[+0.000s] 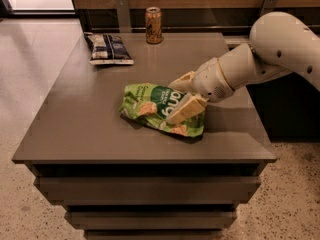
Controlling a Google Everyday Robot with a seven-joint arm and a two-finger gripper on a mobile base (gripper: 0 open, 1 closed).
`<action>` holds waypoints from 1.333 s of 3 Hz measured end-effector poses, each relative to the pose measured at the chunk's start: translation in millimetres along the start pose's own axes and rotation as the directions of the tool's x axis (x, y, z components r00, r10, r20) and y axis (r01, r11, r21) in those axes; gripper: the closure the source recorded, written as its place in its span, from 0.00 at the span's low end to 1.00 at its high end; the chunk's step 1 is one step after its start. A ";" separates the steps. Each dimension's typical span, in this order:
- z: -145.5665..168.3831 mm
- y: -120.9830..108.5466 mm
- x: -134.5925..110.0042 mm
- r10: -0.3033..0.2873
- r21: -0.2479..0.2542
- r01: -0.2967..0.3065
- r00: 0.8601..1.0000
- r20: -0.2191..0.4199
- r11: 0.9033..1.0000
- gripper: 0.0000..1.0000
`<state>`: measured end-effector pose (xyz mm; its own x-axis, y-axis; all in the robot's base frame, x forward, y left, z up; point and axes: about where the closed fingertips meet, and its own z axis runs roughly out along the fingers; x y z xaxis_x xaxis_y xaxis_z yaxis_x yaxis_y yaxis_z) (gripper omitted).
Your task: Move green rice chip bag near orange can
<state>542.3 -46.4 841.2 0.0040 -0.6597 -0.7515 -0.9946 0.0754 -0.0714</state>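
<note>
The green rice chip bag (146, 104) lies flat and crinkled on the grey table (70, 129), near the middle front. The orange can (153, 25) stands upright at the table's far edge, well behind the bag. My gripper (181, 95) reaches in from the right and sits over the bag's right end. Its fingers are apart: one cream finger (186, 109) lies across the top of the bag, the other (181, 80) is just behind the bag's far edge. The bag rests on the table.
A dark blue-and-white snack bag (107, 48) lies at the back left of the table, left of the can. A wooden wall with metal brackets (122, 11) runs behind the table. My white arm (280, 49) spans the table's right side.
</note>
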 end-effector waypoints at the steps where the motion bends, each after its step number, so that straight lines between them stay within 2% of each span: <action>1: 6.4 9.5 9.7 0.046 -0.018 -0.045 0.998 0.044 0.999 0.63; 2: 2.6 9.0 5.3 0.046 -0.018 -0.045 0.998 0.043 0.999 0.85; 3: 1.2 8.9 3.7 0.046 -0.018 -0.045 0.998 0.044 0.999 1.00; 4: -4.4 5.1 3.8 0.063 0.000 -0.064 0.990 0.124 0.998 1.00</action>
<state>536.8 -51.8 840.9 -0.0462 -0.5557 -0.8301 -0.9928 0.1171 -0.0232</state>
